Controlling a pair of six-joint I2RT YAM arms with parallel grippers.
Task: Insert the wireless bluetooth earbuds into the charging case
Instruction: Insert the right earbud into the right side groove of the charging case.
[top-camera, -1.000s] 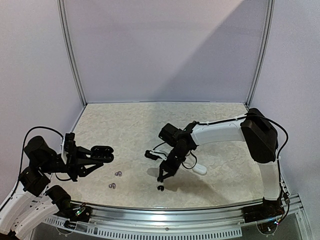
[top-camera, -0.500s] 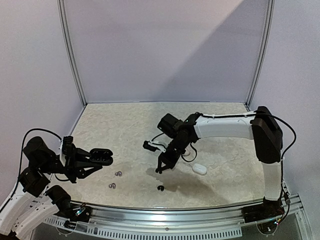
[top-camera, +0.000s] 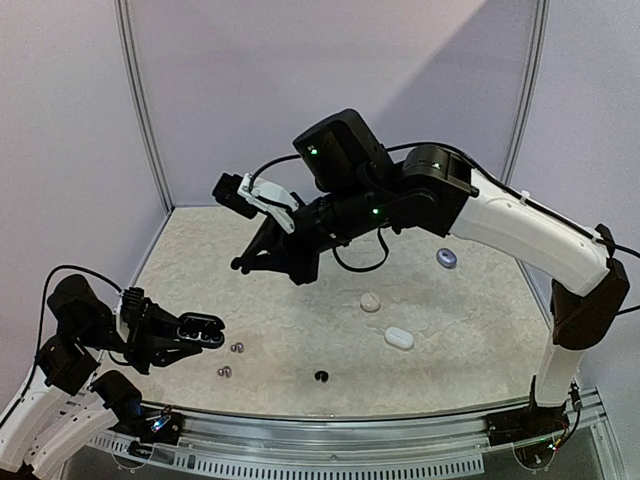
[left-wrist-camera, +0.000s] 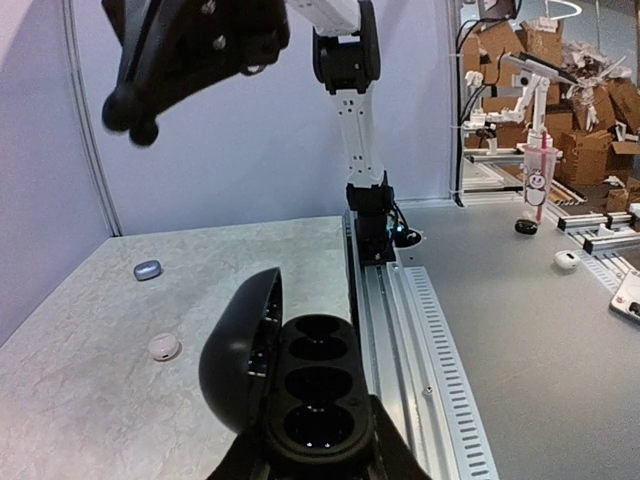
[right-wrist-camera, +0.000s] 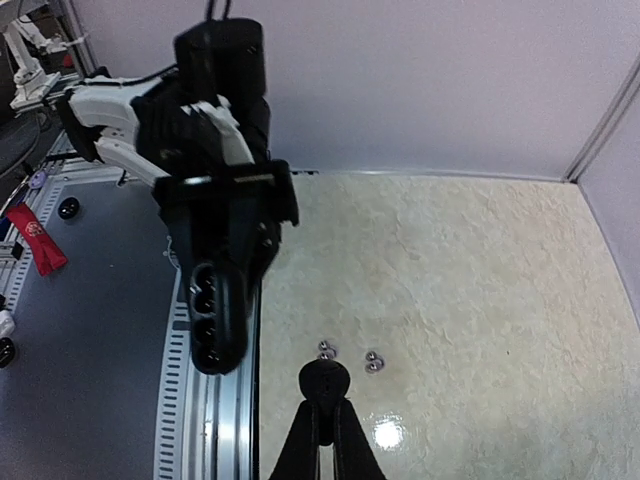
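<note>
Marbled table (top-camera: 325, 283), prob. earbuds (top-camera: 238, 348) scattered

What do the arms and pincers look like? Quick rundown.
Left arm and right arm: white links, black joints, looping black cables; green lights on the right one's joints. Left pincer and right pincer are black, with tapering fingers.

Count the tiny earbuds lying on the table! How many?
3: two grey ones near the open black case, a black one near the front edge. The raised arm may hide more.
</note>
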